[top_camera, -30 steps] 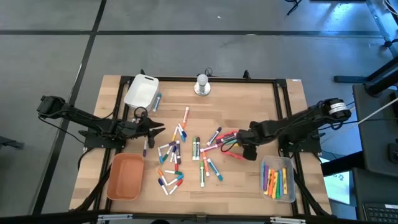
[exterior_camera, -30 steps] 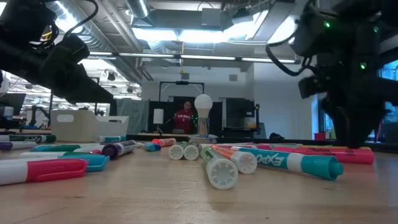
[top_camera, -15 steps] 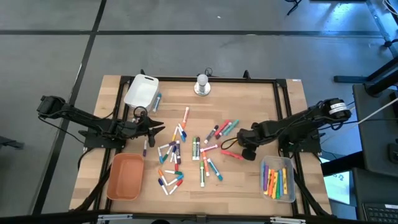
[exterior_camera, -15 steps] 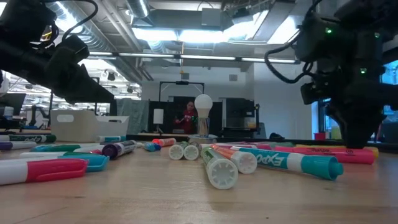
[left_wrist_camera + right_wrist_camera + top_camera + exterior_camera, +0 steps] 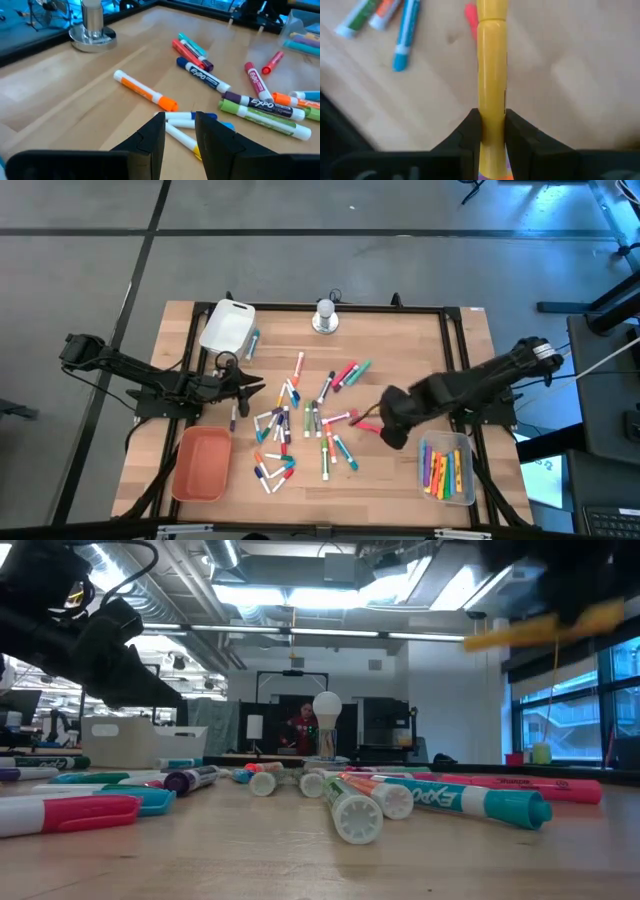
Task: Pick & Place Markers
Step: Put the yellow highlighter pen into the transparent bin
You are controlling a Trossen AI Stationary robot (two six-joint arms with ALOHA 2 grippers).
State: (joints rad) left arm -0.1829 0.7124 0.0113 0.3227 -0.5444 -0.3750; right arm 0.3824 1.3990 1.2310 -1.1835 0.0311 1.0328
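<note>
Clearly clamped between the right gripper's (image 5: 492, 131) two dark fingers is a yellow plastic marker (image 5: 492, 65), lifted off the pale wooden table (image 5: 400, 340), close to the clear plastic tray (image 5: 447, 470) of sorted markers. Further out, the scattered loose markers (image 5: 300, 425) lie on the tabletop on the side of the clear tray away from the right arm. Beyond them the left gripper (image 5: 179, 131) hovers with its fingers slightly apart and empty, between the white tray (image 5: 226, 326) and the orange tray (image 5: 202, 464), far from the clear tray.
</note>
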